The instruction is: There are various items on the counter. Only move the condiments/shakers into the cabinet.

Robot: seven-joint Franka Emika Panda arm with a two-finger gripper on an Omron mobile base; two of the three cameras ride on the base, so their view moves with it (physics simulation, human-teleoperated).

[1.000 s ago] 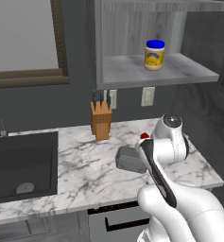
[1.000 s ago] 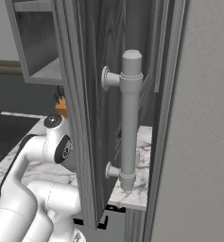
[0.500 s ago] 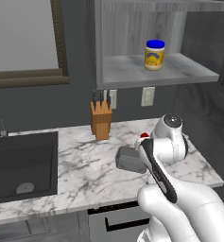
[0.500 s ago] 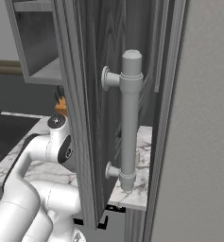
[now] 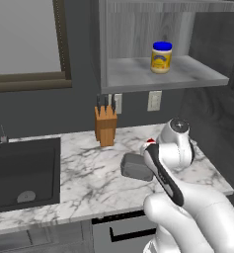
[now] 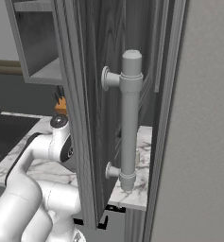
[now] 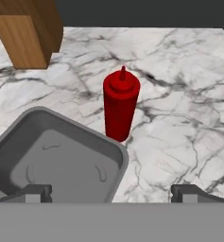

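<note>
Hand view, looking down my open end effector toward the counter. My fingertips stand at their widest, one at each lower corner of the view, holding nothing. Between and ahead of them stands the red squeeze bottle, upright on the marble, its base just beside the far corner of the grey rectangular pan; whether the two touch I cannot tell. The wooden knife block sits well beyond, at the upper left.

Left base view: the blue-lidded yellow jar stands on the shelf of the cabinet, so one condiment is already stowed. A sliver of the bottle's red shows beside my arm, near the pan.

Handling, as I judge it: the bottle looks light, tall and narrow, hence easy to tip, with a smooth, probably pliable plastic wall that will yield under hard pressure. I would take it around the straight mid-body, below the ridged cap and nozzle, with the jaws closing level. The finger on the pan side has little room, so the pan's rim is the likeliest thing to catch during the approach.
</note>
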